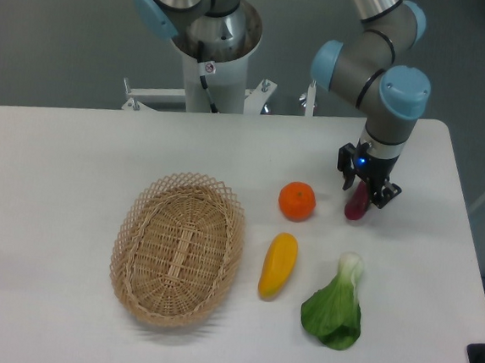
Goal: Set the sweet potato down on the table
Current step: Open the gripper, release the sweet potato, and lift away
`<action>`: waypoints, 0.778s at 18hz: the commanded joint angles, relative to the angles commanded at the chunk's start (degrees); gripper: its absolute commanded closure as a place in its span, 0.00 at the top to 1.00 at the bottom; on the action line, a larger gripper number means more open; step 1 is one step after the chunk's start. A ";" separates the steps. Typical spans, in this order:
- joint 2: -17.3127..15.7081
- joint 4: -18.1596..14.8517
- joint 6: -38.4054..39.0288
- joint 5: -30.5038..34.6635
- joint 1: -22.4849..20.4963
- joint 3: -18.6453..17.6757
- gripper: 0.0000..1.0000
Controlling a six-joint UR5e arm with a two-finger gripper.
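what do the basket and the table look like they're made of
The basket looks like woven wicker, tan and matte, with open lattice loops showing around its rim. The table looks like a smooth white laminate or painted board, matte with no grain; the exact material is unclear.

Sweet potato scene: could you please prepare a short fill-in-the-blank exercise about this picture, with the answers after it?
1. The gripper holds a dark reddish-purple ____ over the table.
2. The round fruit to the left of the gripper has the colour ____.
3. The woven basket has ____ inside it.
4. The yellow vegetable lies between the basket and the ____ leafy vegetable.

Missing words: sweet potato; orange; nothing; green
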State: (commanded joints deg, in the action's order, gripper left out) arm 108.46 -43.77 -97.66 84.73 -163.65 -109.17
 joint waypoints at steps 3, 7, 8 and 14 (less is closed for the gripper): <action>-1.58 -0.09 7.56 -0.18 0.53 2.55 1.00; -3.78 -0.79 8.36 -0.44 2.20 8.34 1.00; -3.96 -1.14 8.37 -0.27 2.20 10.01 1.00; -4.58 -10.88 4.95 0.00 0.88 17.40 1.00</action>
State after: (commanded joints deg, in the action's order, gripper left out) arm 103.89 -54.65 -92.71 84.73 -162.77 -91.77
